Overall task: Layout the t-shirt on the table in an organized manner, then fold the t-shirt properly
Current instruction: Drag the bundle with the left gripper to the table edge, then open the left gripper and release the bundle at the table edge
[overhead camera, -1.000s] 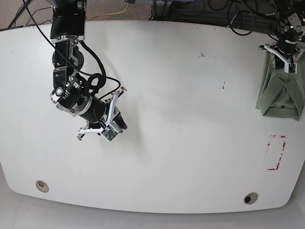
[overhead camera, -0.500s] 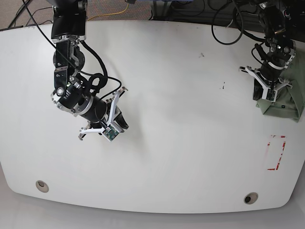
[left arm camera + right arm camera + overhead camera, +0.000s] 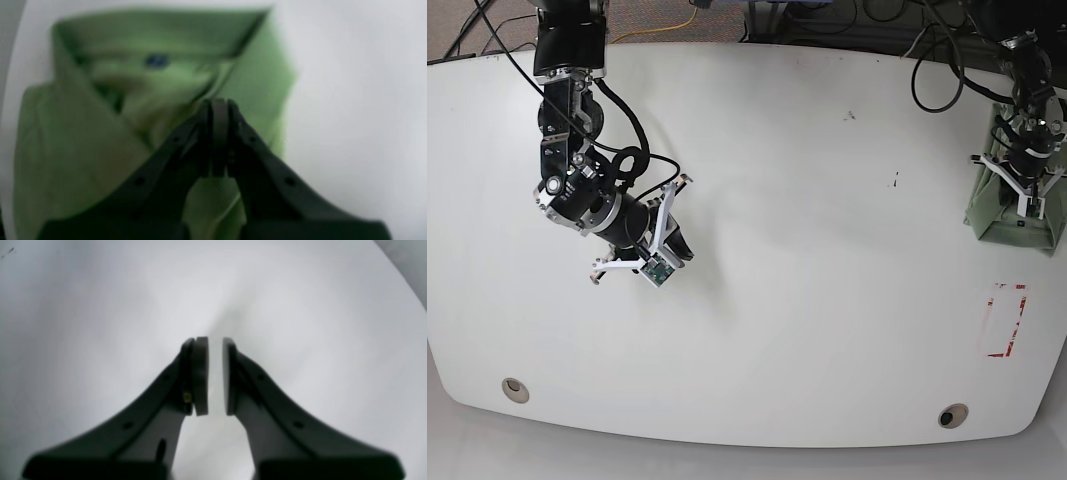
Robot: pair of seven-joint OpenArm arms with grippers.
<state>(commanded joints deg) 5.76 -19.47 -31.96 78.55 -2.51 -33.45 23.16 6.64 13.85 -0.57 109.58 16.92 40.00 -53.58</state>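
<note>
Along the bottom of the base view the table (image 3: 757, 340) shows its rounded near edge and two round grommet holes, one at lower left (image 3: 515, 389) and one at lower right (image 3: 953, 415), with a red tape rectangle (image 3: 1006, 320) just above the latter near the right edge. Farther up at left, the right gripper (image 3: 215, 373) hangs over bare white surface, its jaws a narrow gap apart and holding nothing. At the far right edge lies the t-shirt (image 3: 1017, 215), bunched in folds, with the left gripper (image 3: 218, 133) above it, jaws pressed together on nothing I can make out. Beyond the table's far edge, brown floor and tangled black cables (image 3: 897, 20) fill the top
</note>
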